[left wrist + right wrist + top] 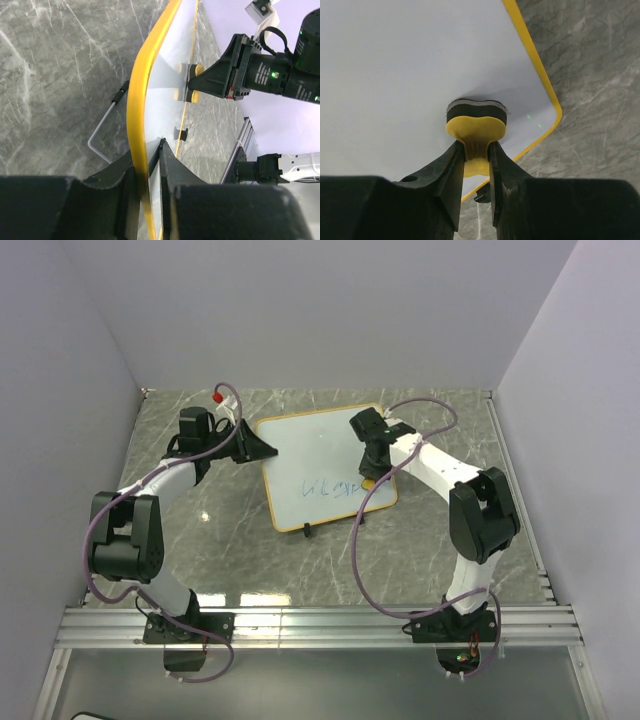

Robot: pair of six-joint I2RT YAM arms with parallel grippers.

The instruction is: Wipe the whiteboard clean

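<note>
Top external view: the whiteboard (310, 445) lies on the middle of the grey bench (430, 550), with blue scribbles (335, 487) towards its near edge. My left gripper (268, 449) has its jaws clenched on the yellow frame (136, 100) at the board's left edge. My right gripper (370, 468) grasps the yellow eraser (476, 131), pressed against the surface. I judge the board light, stiff and slippery, best pinched by its frame.

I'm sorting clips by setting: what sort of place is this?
Probably a robotics lab cell: plain white walls enclose a marble-patterned table, and an aluminium rail at its near edge carries the left arm and right arm.
</note>
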